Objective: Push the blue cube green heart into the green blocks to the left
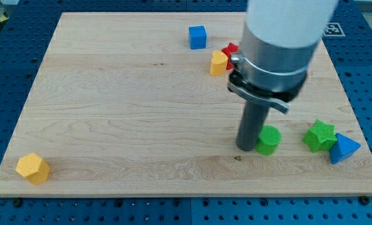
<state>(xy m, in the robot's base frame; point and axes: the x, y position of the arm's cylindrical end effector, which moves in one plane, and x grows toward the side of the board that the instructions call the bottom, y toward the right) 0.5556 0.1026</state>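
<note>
A blue cube [197, 37] sits near the view's top, middle. My tip [246, 147] rests on the board, touching the left side of a green round block [268, 140] at the lower right. A green star block [319, 135] lies further right, with a blue triangular block [344, 149] touching its right side. No green heart shape can be made out. The arm's white and grey body [279, 44] hangs over the upper right.
A yellow block [219, 63] and a red block [231, 52] touch each other right of the blue cube, partly hidden by the arm. A yellow hexagon block [33, 168] sits at the lower left corner. The wooden board [123, 112] lies on a blue perforated table.
</note>
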